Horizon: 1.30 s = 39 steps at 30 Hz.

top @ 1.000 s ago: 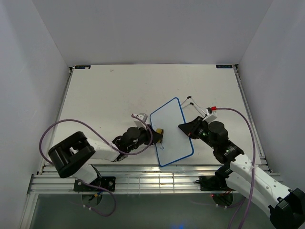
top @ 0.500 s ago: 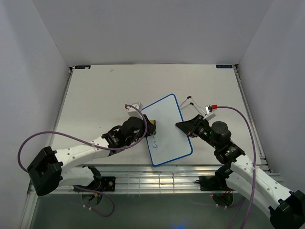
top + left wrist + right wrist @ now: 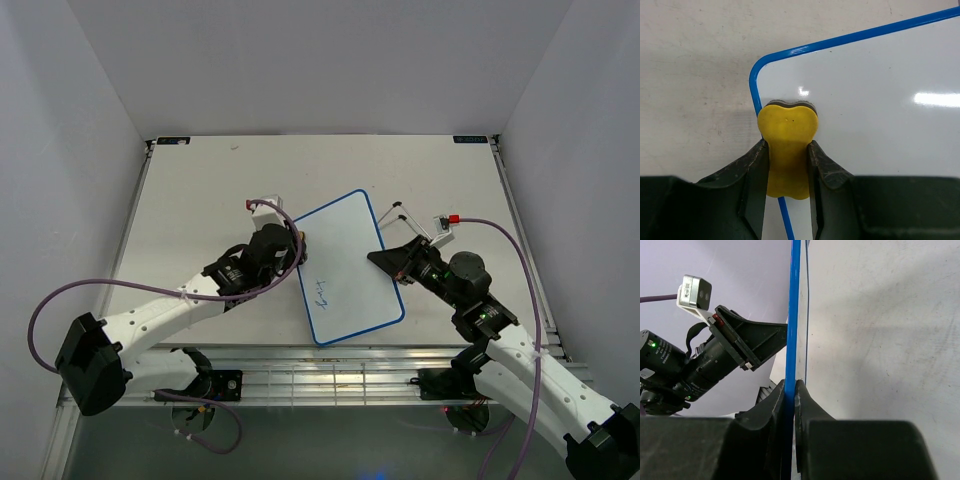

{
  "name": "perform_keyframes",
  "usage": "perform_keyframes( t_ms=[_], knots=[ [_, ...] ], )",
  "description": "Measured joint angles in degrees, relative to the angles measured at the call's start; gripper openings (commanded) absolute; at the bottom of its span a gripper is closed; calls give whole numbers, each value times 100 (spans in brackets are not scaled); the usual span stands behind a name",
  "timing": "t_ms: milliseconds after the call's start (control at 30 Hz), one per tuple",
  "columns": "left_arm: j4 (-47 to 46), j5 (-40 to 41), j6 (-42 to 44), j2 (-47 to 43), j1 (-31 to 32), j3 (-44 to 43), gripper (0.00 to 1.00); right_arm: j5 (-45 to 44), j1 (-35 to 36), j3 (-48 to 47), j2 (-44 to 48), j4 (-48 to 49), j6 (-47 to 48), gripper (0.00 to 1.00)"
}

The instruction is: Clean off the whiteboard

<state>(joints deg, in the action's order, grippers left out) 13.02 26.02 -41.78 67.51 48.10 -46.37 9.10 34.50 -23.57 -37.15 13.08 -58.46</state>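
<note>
Left gripper (image 3: 787, 155) pinched yellow eraser (image 3: 788, 127) at whiteboard (image 3: 880, 100) corner; right gripper (image 3: 790, 390) clamped board rim. Likely risk: eraser overrunning corner ahead, pressure twisting board from thin rim pinch.

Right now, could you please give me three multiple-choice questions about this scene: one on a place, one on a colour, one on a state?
1. Where does the yellow eraser sit?
A. at the middle of the whiteboard
B. at a corner of the whiteboard
C. on the table, away from it

2. What colour is the frame?
A. red
B. green
C. blue

3. How is the right gripper?
A. open above the board
B. shut on the whiteboard's edge
C. shut on a marker

Answers: 1 B, the left wrist view shows it at the rounded corner; 2 C, the rim is blue; 3 B, its fingers pinch the edge.
</note>
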Motion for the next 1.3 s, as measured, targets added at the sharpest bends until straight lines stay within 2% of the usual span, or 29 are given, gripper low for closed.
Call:
perform_keyframes(
  t_ms=[367, 633, 1000, 1300],
  knots=[
    [-105, -286, 179, 129, 20, -48, 0, 50, -37, 0, -28, 35, -66, 8],
    [-409, -568, 192, 238, 352, -35, 0, 55, -46, 0, -83, -11, -7, 8],
    [-442, -1040, 236, 369, -487, -153, 0, 33, -48, 0, 15, -9, 11, 8],
    [-717, -1001, 437, 579, -557, -236, 0, -66, -79, 0, 31, -9, 4, 8]
  ],
)
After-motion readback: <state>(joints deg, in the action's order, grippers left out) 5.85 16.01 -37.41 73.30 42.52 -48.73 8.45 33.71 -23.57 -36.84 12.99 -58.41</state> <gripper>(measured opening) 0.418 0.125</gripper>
